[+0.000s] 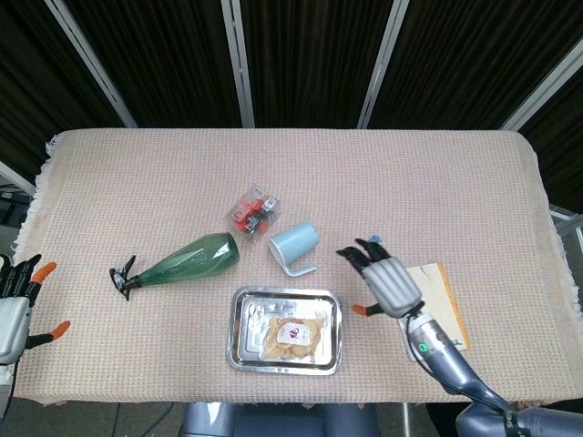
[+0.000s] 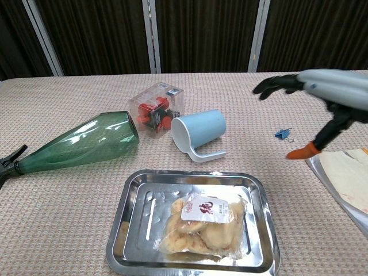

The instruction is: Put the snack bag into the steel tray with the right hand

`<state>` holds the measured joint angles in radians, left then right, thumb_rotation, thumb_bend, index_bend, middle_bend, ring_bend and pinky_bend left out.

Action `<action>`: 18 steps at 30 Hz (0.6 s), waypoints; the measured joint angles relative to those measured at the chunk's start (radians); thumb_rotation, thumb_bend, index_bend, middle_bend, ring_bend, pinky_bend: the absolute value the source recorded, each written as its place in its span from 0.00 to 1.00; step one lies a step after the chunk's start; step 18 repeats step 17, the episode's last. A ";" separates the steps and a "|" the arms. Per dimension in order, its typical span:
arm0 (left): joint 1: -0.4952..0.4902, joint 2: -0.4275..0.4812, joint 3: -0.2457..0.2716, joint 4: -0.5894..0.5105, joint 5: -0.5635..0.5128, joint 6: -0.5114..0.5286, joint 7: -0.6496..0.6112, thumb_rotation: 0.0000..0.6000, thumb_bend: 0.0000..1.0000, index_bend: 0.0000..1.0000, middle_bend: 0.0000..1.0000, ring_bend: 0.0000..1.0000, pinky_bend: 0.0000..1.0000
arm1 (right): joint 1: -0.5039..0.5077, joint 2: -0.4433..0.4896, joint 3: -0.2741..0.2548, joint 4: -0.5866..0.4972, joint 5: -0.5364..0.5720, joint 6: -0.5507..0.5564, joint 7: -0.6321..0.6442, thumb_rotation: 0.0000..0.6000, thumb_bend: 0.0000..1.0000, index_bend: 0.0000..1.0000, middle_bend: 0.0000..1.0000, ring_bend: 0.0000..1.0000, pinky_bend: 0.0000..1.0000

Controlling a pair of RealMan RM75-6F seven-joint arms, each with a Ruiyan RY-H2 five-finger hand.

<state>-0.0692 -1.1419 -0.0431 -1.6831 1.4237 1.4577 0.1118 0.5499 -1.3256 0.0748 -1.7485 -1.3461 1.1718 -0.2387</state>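
The snack bag lies flat inside the steel tray by the table's near edge, so the right hand hovers spread and empty beside it.

One each — snack bag, steel tray, green bottle, blue cup, clear box, binder clip, booklet.
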 measured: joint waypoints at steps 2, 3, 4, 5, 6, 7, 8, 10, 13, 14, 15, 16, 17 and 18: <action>-0.003 0.000 -0.002 -0.008 0.002 0.001 0.007 1.00 0.07 0.12 0.00 0.00 0.00 | -0.052 0.028 -0.003 0.014 -0.007 0.084 0.007 1.00 0.06 0.15 0.16 0.07 0.14; -0.003 0.000 -0.004 -0.012 0.002 0.003 0.010 1.00 0.07 0.12 0.00 0.00 0.00 | -0.074 0.038 -0.005 0.022 -0.012 0.120 0.009 1.00 0.06 0.15 0.16 0.07 0.14; -0.004 0.000 -0.005 -0.015 0.003 0.004 0.011 1.00 0.07 0.12 0.00 0.00 0.00 | -0.097 0.046 -0.007 0.032 -0.016 0.153 0.009 1.00 0.06 0.15 0.16 0.07 0.15; -0.004 0.001 -0.005 -0.017 0.004 0.006 0.012 1.00 0.07 0.12 0.00 0.00 0.00 | -0.129 0.055 -0.011 0.045 -0.022 0.196 0.006 1.00 0.06 0.16 0.16 0.07 0.15; -0.003 0.000 -0.005 -0.019 0.007 0.010 0.013 1.00 0.07 0.12 0.00 0.00 0.00 | -0.153 0.061 -0.015 0.055 -0.026 0.225 0.003 1.00 0.06 0.16 0.16 0.07 0.15; -0.003 0.000 -0.006 -0.019 0.009 0.013 0.014 1.00 0.07 0.12 0.00 0.00 0.00 | -0.176 0.066 -0.020 0.063 -0.030 0.252 0.000 1.00 0.06 0.16 0.16 0.06 0.15; -0.002 -0.001 -0.006 -0.020 0.010 0.015 0.016 1.00 0.07 0.12 0.00 0.00 0.00 | -0.204 0.071 -0.027 0.075 -0.036 0.284 -0.006 1.00 0.06 0.15 0.15 0.06 0.14; -0.001 -0.001 -0.005 -0.021 0.015 0.020 0.017 1.00 0.08 0.12 0.00 0.00 0.00 | -0.240 0.075 -0.038 0.090 -0.043 0.323 -0.016 1.00 0.06 0.15 0.14 0.03 0.14; 0.000 -0.002 -0.005 -0.022 0.024 0.028 0.017 1.00 0.08 0.12 0.00 0.00 0.00 | -0.285 0.079 -0.051 0.108 -0.055 0.375 -0.032 1.00 0.06 0.15 0.09 0.00 0.08; 0.001 -0.003 -0.005 -0.021 0.026 0.031 0.016 1.00 0.07 0.12 0.00 0.00 0.00 | -0.301 0.080 -0.057 0.114 -0.061 0.392 -0.036 1.00 0.06 0.14 0.07 0.00 0.04; 0.002 -0.003 -0.004 -0.021 0.029 0.035 0.015 1.00 0.07 0.12 0.00 0.00 0.00 | -0.313 0.081 -0.062 0.117 -0.065 0.402 -0.036 1.00 0.06 0.13 0.06 0.00 0.03; 0.003 -0.003 -0.004 -0.021 0.031 0.038 0.013 1.00 0.07 0.12 0.00 0.00 0.00 | -0.324 0.083 -0.066 0.118 -0.069 0.410 -0.035 1.00 0.06 0.13 0.05 0.00 0.02; 0.004 -0.003 -0.004 -0.021 0.032 0.041 0.012 1.00 0.07 0.12 0.00 0.00 0.00 | -0.336 0.085 -0.070 0.119 -0.071 0.419 -0.031 1.00 0.06 0.12 0.04 0.00 0.01; 0.004 -0.003 -0.004 -0.021 0.032 0.041 0.012 1.00 0.07 0.12 0.00 0.00 0.00 | -0.336 0.085 -0.070 0.119 -0.071 0.419 -0.031 1.00 0.06 0.12 0.04 0.00 0.01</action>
